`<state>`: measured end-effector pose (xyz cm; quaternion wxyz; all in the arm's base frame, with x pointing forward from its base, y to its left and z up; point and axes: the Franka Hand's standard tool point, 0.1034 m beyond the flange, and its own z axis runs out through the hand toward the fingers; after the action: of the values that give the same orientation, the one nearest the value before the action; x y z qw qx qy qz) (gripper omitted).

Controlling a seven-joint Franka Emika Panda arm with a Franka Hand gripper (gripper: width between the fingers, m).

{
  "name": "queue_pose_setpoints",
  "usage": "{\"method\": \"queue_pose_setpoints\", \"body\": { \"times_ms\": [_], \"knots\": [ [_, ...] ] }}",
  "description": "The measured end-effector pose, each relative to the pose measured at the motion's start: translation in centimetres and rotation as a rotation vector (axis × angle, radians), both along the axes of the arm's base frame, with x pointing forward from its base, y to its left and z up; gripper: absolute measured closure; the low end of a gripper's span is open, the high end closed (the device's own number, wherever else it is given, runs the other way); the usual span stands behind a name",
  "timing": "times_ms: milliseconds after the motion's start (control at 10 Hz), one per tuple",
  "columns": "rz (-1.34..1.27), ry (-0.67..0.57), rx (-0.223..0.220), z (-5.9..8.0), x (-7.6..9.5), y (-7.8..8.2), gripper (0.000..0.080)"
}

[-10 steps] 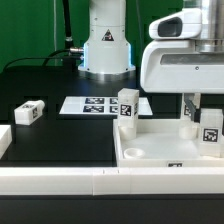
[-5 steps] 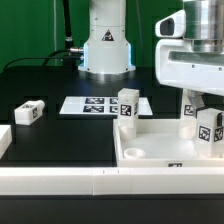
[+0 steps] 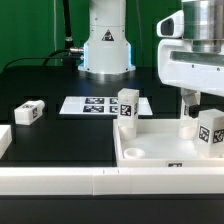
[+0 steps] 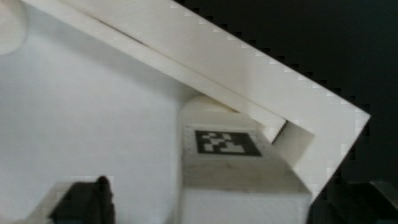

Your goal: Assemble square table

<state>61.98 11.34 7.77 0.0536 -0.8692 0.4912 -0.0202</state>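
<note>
A leg (image 3: pixel 210 131) is apparently being seated in a corner of the tabletop (image 3: pixel 158 146). The fingers (image 4: pixel 86 203) are opening and are not gripping it. Twisting it home is likely coming next.

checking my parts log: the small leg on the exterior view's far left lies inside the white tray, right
No. That leg lies on the black table, well outside the tray, as the exterior view shows.
</note>
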Motion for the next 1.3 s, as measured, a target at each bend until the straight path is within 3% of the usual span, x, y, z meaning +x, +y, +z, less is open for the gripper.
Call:
{"method": "queue_pose_setpoints", "body": {
  "times_ms": [100, 400, 900, 1300],
  "knots": [
    [0.110, -0.009, -0.010, 0.00, -0.01, 0.08, 0.0160],
    [0.329, -0.023, -0.032, -0.07, -0.05, -0.02, 0.0151],
    [0.949, -0.053, -0.106, -0.24, -0.12, -0.16, 0.0151],
    [1.239, -0.059, -0.143, -0.28, -0.12, -0.47, 0.0151]
  ]
}}
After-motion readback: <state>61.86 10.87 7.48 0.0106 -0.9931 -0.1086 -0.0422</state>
